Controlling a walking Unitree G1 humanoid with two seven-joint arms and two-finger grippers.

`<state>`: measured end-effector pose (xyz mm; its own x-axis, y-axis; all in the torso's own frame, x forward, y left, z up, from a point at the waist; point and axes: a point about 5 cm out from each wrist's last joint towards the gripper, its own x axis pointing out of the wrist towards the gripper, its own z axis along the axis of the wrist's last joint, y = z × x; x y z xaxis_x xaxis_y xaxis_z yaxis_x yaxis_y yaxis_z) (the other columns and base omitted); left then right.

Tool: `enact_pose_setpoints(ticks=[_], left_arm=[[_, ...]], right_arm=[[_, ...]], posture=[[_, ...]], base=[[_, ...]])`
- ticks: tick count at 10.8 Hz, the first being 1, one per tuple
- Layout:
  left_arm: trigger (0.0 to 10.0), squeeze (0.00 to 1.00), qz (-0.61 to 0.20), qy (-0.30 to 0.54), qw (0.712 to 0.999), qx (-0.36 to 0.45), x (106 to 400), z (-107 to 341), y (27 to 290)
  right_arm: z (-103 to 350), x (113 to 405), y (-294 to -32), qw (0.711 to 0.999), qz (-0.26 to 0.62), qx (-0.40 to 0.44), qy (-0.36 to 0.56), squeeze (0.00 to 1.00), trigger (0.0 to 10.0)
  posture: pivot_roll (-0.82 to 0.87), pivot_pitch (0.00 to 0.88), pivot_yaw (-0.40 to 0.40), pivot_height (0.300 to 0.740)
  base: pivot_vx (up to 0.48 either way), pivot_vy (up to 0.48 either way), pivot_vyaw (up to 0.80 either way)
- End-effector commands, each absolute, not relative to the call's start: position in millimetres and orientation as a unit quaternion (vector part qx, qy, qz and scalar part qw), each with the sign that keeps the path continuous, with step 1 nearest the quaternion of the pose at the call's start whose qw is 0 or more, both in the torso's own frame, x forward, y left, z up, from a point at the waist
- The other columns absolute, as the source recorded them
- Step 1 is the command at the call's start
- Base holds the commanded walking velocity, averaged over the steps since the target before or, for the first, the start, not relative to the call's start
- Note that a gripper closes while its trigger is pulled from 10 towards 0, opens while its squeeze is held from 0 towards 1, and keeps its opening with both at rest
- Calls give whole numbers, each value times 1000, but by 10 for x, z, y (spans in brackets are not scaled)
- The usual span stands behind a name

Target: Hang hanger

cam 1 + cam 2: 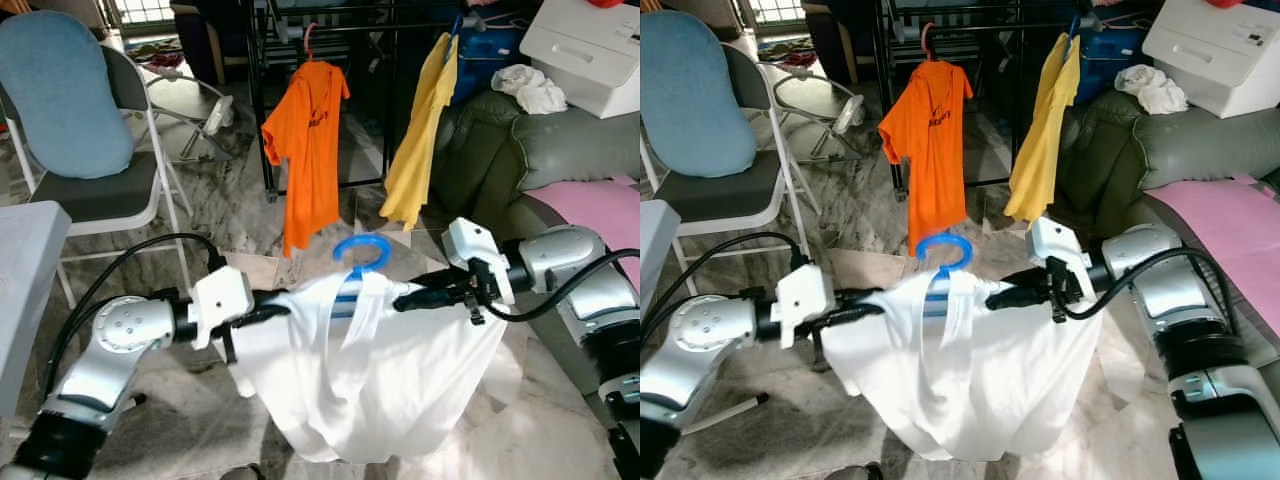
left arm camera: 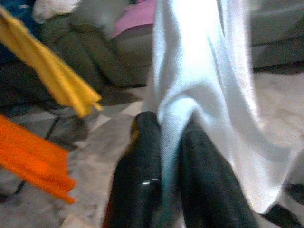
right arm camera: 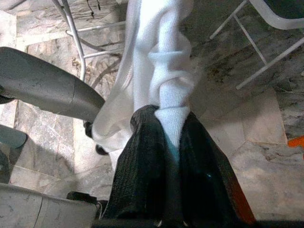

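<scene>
White shirt on blue hanger held up betw. both grippers

Left gripper [image 1: 283, 310] & right gripper [image 1: 400, 300] were each clamped on white shirt [image 1: 370, 385]; blue hanger [image 1: 360, 252] was seen at collar, well short of rack [image 1: 262, 100] w/ orange shirt [image 1: 308, 140].

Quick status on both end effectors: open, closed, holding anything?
Left end effector: closed, pinching the white shirt at its left shoulder.
Right end effector: closed on the white shirt's other shoulder; the blue hanger sits inside the shirt.

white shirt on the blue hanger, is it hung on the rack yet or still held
Held: both the left hand and right hand pinch the white shirt; blue hanger is short of the rack.
</scene>
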<state>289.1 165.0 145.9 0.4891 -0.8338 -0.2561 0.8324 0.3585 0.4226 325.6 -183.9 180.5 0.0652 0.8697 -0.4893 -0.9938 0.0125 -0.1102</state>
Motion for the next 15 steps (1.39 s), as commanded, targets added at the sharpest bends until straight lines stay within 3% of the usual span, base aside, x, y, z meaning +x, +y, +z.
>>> enact_pose_setpoints(ticks=[1, 3, 5, 8, 9, 11, 13, 15], left_arm=[[10000, 1000, -472, -21, 842, 261, 2967, 1567, 1717], [10000, 1000, -419, -42, 869, 259, 3068, 1622, 1746], [10000, 1000, -378, -66, 890, 246, 3105, 1672, 1817], [10000, 1000, -368, -40, 898, 239, 3048, 1517, 1992], [10000, 1000, -342, -41, 909, 237, 3074, 1502, 2042], [10000, 1000, -191, -16, 971, 144, 3081, 1312, 2120], [10000, 1000, -127, -3, 987, 103, 2864, 1076, 2039], [10000, 1000, -7, 9, 998, 56, 2655, 918, 2051]], right_arm=[[1814, 3250, -1826, 696, 670, -220, 135, 0, 0], [1766, 3331, -1774, 730, 633, -221, 133, 0, 0], [1676, 3372, -1735, 743, 609, -240, 138, 0, 0], [1538, 3420, -1545, 750, 601, -236, 141, 0, 0], [1516, 3467, -1481, 766, 586, -229, 135, 0, 0], [1480, 3588, -1196, 823, 524, -186, 113, 0, 0], [1487, 3710, -1160, 893, 420, -129, 96, 0, 0], [1379, 3708, -1346, 949, 297, -58, 89, 0, 0]], posture=[[0, 98, -24, 740], [-4, 94, -21, 740], [-5, 87, -15, 740], [4, 70, -10, 740], [5, 61, -6, 740], [-19, 24, 33, 740], [-16, 0, 31, 740], [-27, 0, 9, 740]], base=[[0, 0, 0], [0, 0, 0], [0, 0, 0], [0, 0, 0], [0, 0, 0], [0, 0, 0], [0, 0, 0], [0, 0, 0]])
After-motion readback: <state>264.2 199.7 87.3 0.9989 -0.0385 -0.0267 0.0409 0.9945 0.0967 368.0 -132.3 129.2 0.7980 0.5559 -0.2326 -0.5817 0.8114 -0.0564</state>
